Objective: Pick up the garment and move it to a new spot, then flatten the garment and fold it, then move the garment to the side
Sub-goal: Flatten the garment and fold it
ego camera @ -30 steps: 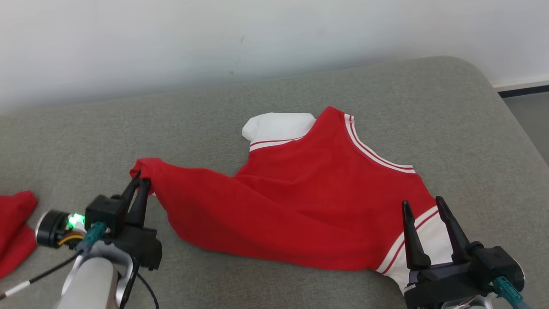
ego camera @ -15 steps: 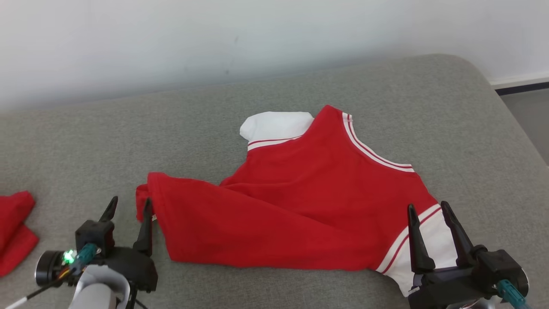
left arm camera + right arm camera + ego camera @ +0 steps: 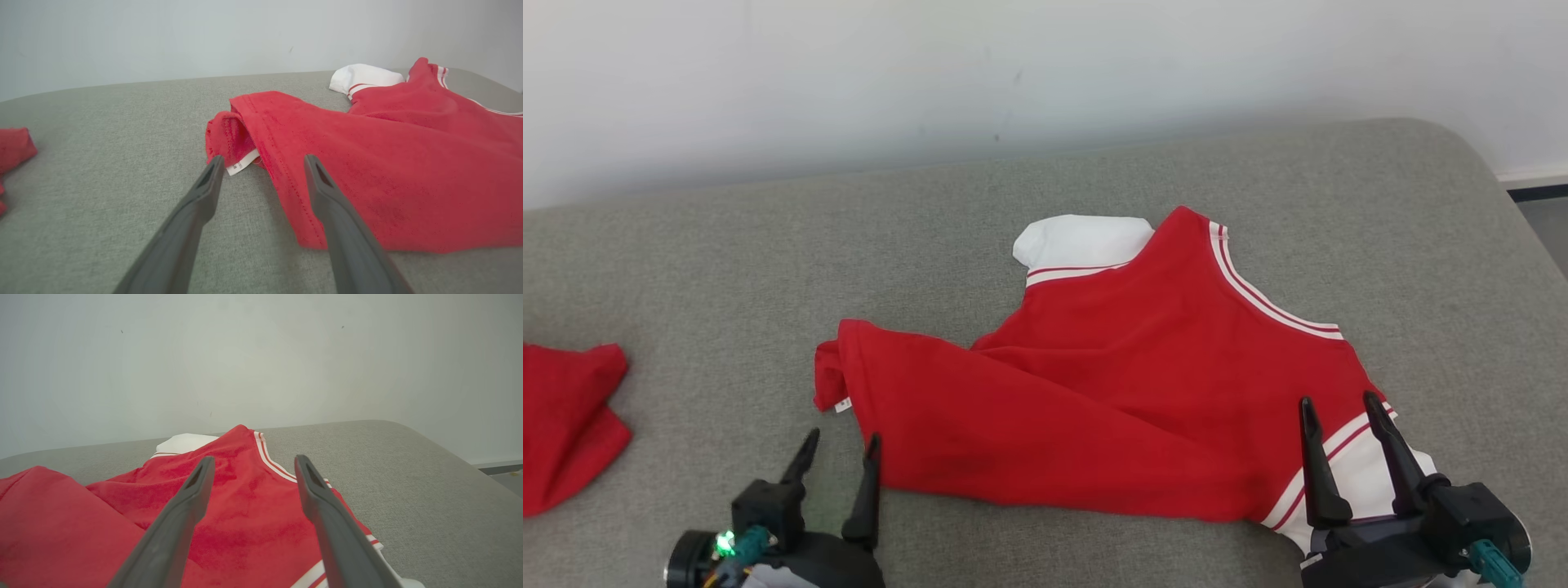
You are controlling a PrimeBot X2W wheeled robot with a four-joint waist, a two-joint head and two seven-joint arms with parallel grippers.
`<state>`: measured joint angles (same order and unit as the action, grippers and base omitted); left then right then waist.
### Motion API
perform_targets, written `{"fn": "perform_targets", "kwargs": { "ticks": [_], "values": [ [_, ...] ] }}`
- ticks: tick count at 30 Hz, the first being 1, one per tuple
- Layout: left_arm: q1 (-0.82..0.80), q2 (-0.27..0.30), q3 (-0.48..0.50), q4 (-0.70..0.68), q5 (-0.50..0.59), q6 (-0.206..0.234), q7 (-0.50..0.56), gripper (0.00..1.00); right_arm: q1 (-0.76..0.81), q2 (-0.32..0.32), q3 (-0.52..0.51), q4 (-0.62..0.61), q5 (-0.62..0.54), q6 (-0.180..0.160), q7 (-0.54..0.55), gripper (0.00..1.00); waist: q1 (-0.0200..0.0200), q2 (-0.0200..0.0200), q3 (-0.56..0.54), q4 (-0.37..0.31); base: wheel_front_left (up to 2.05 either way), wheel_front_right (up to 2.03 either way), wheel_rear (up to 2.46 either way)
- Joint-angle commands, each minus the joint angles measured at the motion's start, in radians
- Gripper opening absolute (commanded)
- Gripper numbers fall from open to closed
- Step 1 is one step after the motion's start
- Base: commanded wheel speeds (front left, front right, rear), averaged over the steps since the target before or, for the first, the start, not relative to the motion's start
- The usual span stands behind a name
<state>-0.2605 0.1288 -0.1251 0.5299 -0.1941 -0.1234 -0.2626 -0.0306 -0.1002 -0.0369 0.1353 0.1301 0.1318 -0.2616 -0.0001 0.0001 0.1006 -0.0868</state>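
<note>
Grey cushion (image 3: 727, 269): garment (image 3: 1111, 384) limp, light (left corner bunched); we pinch hem corners. Both left gripper (image 3: 843, 437) and right gripper (image 3: 1339, 400) splayed, empty.

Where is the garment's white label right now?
In the head view the white label sits at the left corner of the garment, just beyond the open left end effector.

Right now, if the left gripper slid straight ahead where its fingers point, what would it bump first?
Most likely the bunched hem corner of the red shirt, right by its white label, which lies just past the open left gripper. Depth is hard to judge, so it might skim over the cloth.
</note>
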Motion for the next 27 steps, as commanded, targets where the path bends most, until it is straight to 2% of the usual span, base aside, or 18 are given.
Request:
{"fn": "perform_targets", "kwargs": {
  "ticks": [1, 8, 9, 10, 17, 22, 27],
  "values": [
    [0.022, -0.009, -0.016, 0.018, -0.007, -0.004, -0.003, 1.00, -0.005, 0.001, 0.007, -0.003, -0.001, -0.002, -0.005, 1.00, 0.0001, -0.0001, 0.008, -0.009, 0.00, 0.00, 0.00],
    [0.004, -0.026, -0.057, 0.112, -0.049, -0.007, -0.003, 1.00, -0.013, -0.004, 0.009, -0.004, 0.003, -0.002, -0.005, 1.00, 0.0001, -0.0001, 0.027, -0.041, 0.00, 0.00, 0.00],
    [-0.004, -0.029, -0.062, 0.120, -0.065, -0.007, -0.003, 0.45, -0.013, -0.005, 0.009, -0.004, 0.003, -0.002, -0.005, 1.00, 0.0001, -0.0001, 0.028, -0.044, 0.00, 0.00, 0.00],
    [-0.009, -0.030, -0.072, 0.126, -0.072, -0.007, -0.003, 0.00, -0.013, -0.006, 0.007, -0.005, 0.004, -0.002, -0.005, 1.00, 0.0001, -0.0001, 0.029, -0.046, 0.00, 0.00, 0.00],
    [-0.014, -0.018, -0.109, 0.062, -0.097, -0.006, -0.003, 0.00, 0.004, -0.005, -0.012, -0.007, -0.001, -0.002, -0.004, 1.00, 0.0001, -0.0001, 0.014, -0.027, 0.00, 0.00, 0.00],
    [0.051, -0.013, -0.142, -0.074, -0.075, -0.006, -0.003, 0.00, 0.015, 0.004, -0.013, -0.007, 0.000, -0.002, -0.004, 1.00, 0.0001, -0.0001, -0.010, 0.001, 0.00, 0.00, 0.00],
    [0.152, -0.008, -0.223, -0.214, -0.061, -0.006, -0.003, 0.00, 0.031, 0.012, -0.020, -0.008, 0.002, -0.002, -0.004, 1.00, 0.0001, -0.0001, -0.022, 0.033, 0.00, 0.00, 0.00]
  ]
}}
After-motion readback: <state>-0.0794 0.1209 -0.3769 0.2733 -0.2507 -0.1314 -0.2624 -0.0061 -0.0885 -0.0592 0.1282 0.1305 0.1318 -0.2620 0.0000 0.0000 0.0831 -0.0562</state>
